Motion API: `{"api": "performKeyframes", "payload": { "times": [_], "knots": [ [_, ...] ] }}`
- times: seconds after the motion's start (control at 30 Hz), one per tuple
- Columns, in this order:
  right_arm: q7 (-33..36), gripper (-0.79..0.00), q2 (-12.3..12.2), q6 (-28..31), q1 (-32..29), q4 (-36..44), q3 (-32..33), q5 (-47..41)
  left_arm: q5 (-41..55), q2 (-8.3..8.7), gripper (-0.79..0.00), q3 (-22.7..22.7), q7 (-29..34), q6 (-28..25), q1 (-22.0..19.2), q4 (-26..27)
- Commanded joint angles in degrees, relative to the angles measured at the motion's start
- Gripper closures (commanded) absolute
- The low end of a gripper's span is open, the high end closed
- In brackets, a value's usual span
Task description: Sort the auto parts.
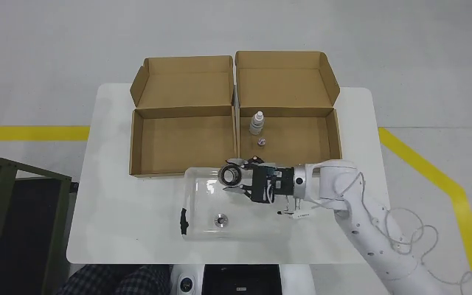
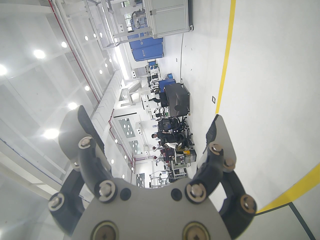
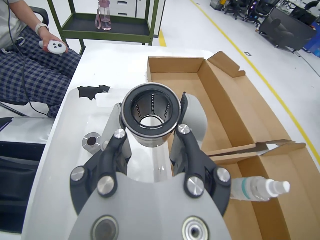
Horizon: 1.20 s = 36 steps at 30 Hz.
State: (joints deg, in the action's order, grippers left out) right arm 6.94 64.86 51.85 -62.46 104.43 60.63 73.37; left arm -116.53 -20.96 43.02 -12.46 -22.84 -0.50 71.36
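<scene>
- Reading my left gripper [image 2: 148,114]: spread wide, nothing in it.
- A metal bushing [image 1: 220,219] lies in the clear tray [image 1: 203,210], near side.
- My right gripper [image 3: 151,111] is clamped on the steel bearing [image 3: 150,128], above the tray's far edge.
- Beyond on the desk [image 1: 110,184]: left box [image 1: 184,144] and right box [image 1: 299,136], both open; spray bottle [image 1: 257,122] in the right one.
</scene>
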Motion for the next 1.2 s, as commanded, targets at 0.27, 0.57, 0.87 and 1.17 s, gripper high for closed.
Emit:
{"api": "performKeyframes", "payload": {
  "times": [0.27, 0.57, 0.87, 1.17],
  "knots": [
    [-3.85, 0.000, -0.90, -1.91, -2.97, 1.38, 5.73, -2.67, 0.00, 0.00, -0.785, 0.00, 0.00, 0.00, 0.00, 0.00],
    [-6.64, 0.000, -1.41, -2.91, -4.55, 1.32, 9.47, -5.35, 0.00, 0.00, -0.785, 0.00, 0.00, 0.00, 0.00, 0.00],
    [-7.63, 0.000, -1.33, -4.07, -3.60, -0.11, 9.48, -6.92, 0.00, 0.00, -0.785, 0.00, 0.00, 0.00, 0.00, 0.00],
    [-5.04, 0.000, -0.22, -6.76, 1.86, -4.07, 3.94, -6.23, 0.00, 0.00, -0.785, 0.00, 0.00, 0.00, 0.00, 0.00]
  ]
}}
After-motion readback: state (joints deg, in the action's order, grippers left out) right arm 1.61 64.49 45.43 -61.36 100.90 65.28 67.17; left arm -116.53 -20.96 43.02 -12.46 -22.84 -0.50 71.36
